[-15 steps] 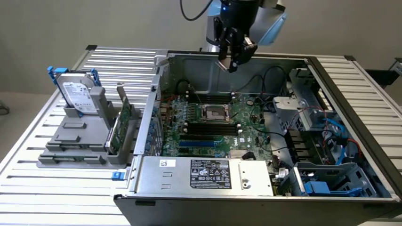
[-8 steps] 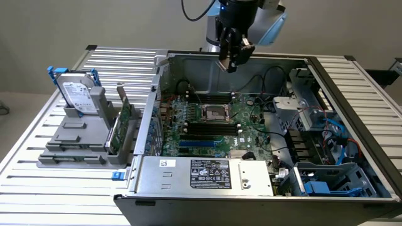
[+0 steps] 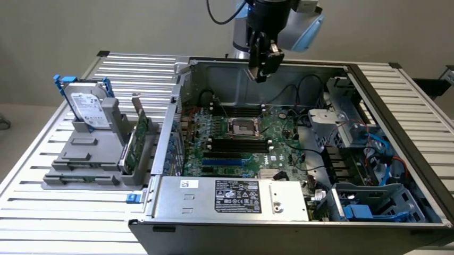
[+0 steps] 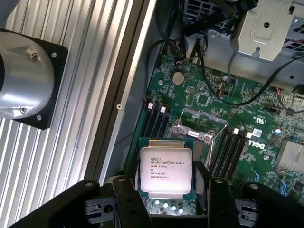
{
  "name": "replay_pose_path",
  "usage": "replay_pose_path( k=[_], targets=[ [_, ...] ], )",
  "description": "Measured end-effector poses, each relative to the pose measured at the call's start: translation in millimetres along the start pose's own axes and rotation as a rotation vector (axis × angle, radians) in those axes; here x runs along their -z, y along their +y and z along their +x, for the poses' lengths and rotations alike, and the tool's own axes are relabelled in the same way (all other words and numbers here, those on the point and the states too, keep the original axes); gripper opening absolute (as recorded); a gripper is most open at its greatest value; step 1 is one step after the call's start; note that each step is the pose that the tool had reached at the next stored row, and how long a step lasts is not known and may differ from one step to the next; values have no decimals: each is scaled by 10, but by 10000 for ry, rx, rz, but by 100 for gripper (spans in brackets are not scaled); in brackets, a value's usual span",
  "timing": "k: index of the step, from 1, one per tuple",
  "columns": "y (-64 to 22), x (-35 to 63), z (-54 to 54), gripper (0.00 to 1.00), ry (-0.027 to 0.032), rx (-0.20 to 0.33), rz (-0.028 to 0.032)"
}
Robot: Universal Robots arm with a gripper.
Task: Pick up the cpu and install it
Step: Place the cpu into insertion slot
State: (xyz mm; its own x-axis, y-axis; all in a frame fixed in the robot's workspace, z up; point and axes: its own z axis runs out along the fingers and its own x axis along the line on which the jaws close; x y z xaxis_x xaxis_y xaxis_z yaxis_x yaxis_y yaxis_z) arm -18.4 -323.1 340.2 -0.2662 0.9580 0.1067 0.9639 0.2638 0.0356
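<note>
The cpu [image 4: 165, 168], a flat silver square with printed text on its lid, sits between my gripper's [image 4: 167, 192] two black fingers [image 4: 127, 197], which are shut on its edges. It hangs above the green motherboard [image 4: 199, 90]. The metal socket frame [image 4: 199, 127] lies just beyond it on the board, a short way off. In the exterior view my gripper [image 3: 261, 74] hangs high over the back of the open computer case [image 3: 177, 95]. The socket [image 3: 245, 127] is well below it in the middle of the board.
A silver hard drive with a blue bracket [image 3: 89, 109] stands in a grey holder [image 3: 92, 159] on the slatted table at the exterior view's left. Memory slots [image 3: 237, 146], black cables [image 3: 305, 87], a power supply [image 3: 234, 196] and drive cages [image 3: 369, 159] crowd the case. The arm's base [image 4: 23, 80] is beside the case.
</note>
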Motion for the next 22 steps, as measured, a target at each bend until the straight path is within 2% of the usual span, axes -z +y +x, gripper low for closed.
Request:
replay_pose_path(
  k=[5,11,17,22],
  targets=[
    [-5,-10,0,55,-28,-737,-78],
    [-17,-9,4,55,-31,-1378,-150],
    [-18,-11,4,55,-60,-2386,-260],
    [-84,-11,12,55,-68,-2620,-285]
  ],
)
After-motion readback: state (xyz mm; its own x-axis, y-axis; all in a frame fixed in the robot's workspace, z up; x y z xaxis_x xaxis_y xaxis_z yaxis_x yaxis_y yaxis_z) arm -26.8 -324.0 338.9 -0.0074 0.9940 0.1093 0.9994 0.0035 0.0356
